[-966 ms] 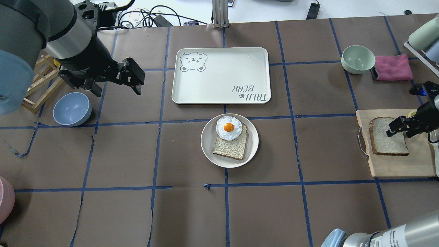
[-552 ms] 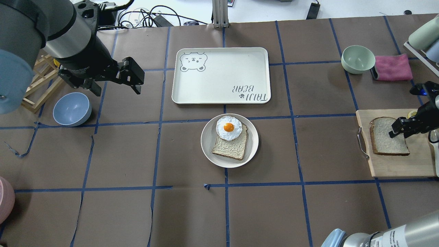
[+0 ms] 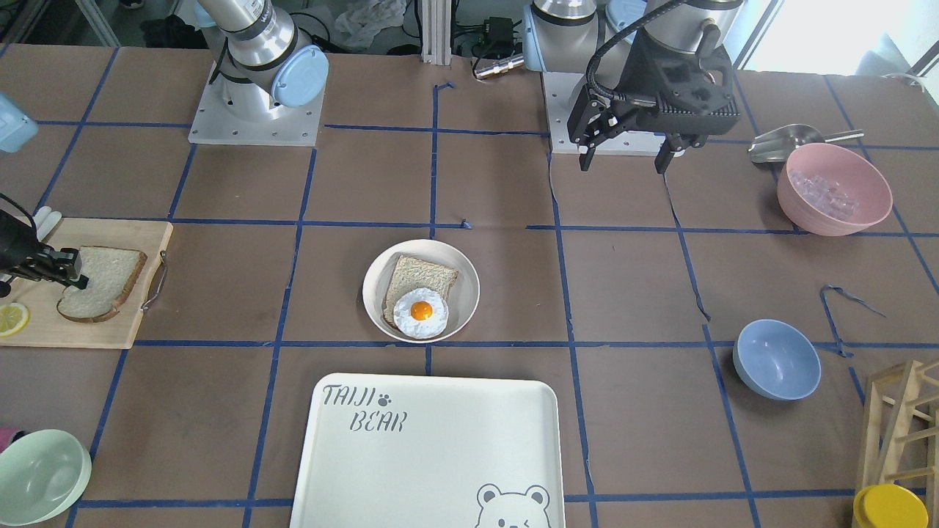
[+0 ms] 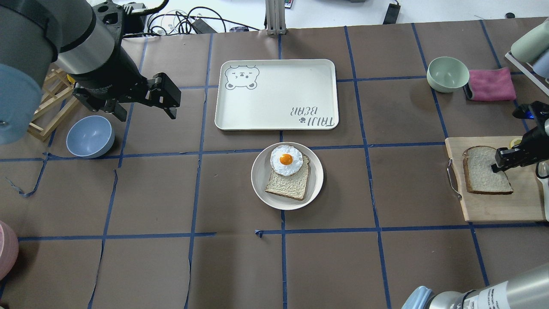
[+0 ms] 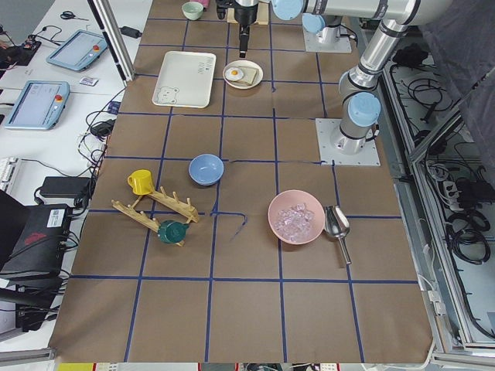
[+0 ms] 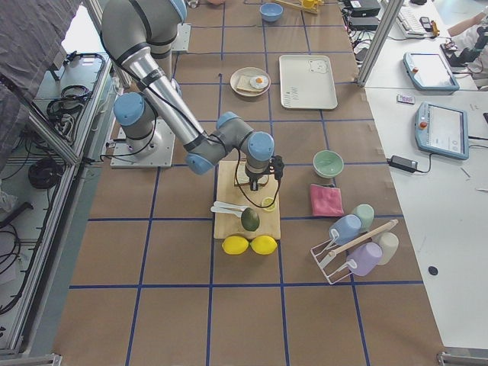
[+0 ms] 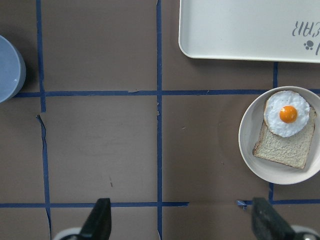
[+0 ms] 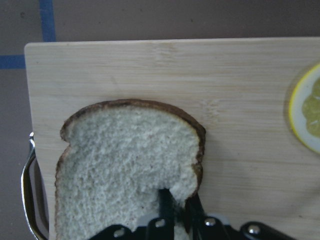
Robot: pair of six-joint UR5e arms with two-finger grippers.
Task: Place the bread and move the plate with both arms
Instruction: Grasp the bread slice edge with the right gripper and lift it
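Note:
The bread (image 4: pixel 482 171), a thick pale slice with a dark crust, lies on a wooden cutting board (image 4: pixel 493 208) at the right edge of the table. My right gripper (image 4: pixel 498 166) is shut on the slice's right edge. In the right wrist view its fingers (image 8: pixel 165 200) pinch the dented crumb of the bread (image 8: pixel 125 160) by the crust. The cream plate (image 4: pixel 261 176) sits mid-table and holds a flat tan slice and a fried egg. My left gripper (image 4: pixel 146 112) hangs open and empty above the table, far left of the plate (image 7: pixel 247 142).
The white TAIJI BEAR tray (image 4: pixel 276 92) lies just beyond the plate. A mint bowl (image 4: pixel 447 74) and a pink cloth (image 4: pixel 491 83) are beyond the board. A blue bowl (image 4: pixel 90 136) sits under the left arm. A lemon slice (image 3: pixel 11 319) lies on the board.
My right gripper has closed on the bread's right edge. The slice shifted slightly right. The left arm has not moved.

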